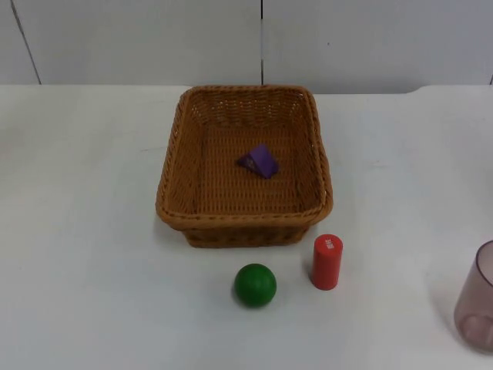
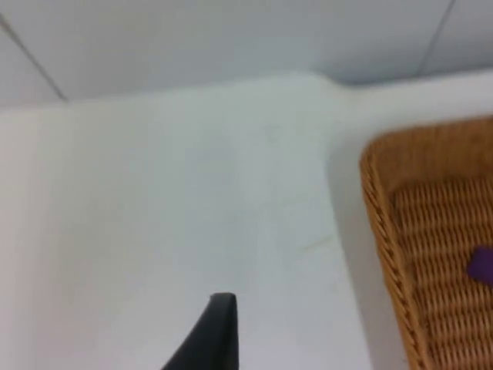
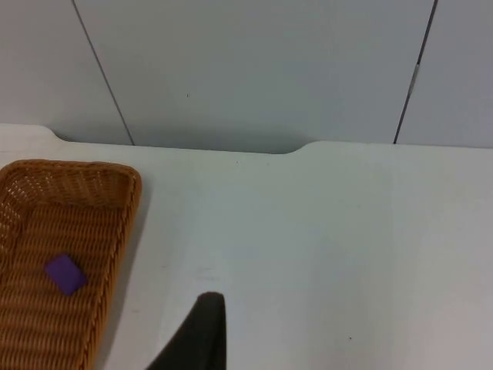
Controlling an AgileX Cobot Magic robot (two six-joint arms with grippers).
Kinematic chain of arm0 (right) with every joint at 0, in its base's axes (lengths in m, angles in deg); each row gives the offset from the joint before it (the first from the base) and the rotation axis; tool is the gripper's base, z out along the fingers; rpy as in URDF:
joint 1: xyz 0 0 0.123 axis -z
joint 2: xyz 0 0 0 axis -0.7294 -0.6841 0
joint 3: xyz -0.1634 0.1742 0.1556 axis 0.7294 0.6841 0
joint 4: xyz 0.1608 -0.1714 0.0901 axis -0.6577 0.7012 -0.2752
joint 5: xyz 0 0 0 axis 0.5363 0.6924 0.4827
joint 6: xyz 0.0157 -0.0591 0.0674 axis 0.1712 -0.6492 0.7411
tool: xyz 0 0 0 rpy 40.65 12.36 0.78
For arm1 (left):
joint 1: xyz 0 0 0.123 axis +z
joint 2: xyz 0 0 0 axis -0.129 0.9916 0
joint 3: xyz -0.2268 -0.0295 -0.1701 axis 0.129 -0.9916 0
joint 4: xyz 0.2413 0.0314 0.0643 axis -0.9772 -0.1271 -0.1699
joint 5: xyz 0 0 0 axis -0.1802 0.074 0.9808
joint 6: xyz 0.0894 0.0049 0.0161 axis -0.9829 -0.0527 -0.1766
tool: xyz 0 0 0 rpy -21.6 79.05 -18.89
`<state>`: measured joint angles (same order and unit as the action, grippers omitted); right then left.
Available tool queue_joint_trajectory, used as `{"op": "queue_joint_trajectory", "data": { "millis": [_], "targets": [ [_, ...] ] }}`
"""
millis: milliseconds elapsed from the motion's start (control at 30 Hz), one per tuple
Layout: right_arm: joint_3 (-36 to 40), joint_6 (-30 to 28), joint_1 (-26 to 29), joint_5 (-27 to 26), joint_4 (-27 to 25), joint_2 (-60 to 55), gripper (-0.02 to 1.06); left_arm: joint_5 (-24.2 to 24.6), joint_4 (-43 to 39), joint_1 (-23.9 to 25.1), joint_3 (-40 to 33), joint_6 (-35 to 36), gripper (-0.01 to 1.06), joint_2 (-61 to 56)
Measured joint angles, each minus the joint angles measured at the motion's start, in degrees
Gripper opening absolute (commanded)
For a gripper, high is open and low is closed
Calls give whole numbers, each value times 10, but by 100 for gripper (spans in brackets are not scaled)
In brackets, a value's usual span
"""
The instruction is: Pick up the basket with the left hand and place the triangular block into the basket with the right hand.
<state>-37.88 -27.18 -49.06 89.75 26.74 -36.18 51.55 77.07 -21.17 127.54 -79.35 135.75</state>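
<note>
The wicker basket point(image 1: 244, 166) is seen resting on the white table point(image 1: 85, 231), and the purple triangular block point(image 1: 259, 161) lies inside it, on the woven floor (nearer the far wall). A green ball point(image 1: 255, 284) and a red cylinder point(image 1: 326, 262) stand just in front of the basket, apart from each other. A translucent cup point(image 1: 479, 301) is placed at the table's right edge. Whether either gripper is spread or closed cannot be told.

Bright even overhead light; soft shadows; left wrist view motion-blurred.
</note>
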Motion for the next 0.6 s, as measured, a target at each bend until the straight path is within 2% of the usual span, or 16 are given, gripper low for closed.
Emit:
{"op": "queue_joint_trajectory", "data": {
  "millis": [167, 267, 433, 600],
  "targets": [
    [0, 0, 0, 0, 0, 0, 105, -14, -16, 7, -72, 6, 105, -116],
    [0, 0, 0, 0, 0, 0, 105, -13, -16, 9, -92, 6, 105, -158],
    [0, -2, 0, 0, 0, 0, 105, 11, -24, 10, -102, 8, 105, -224],
    [0, -2, 0, 11, 10, 0, 105, 9, -47, 10, -102, 9, 105, -265]
  ]
}}
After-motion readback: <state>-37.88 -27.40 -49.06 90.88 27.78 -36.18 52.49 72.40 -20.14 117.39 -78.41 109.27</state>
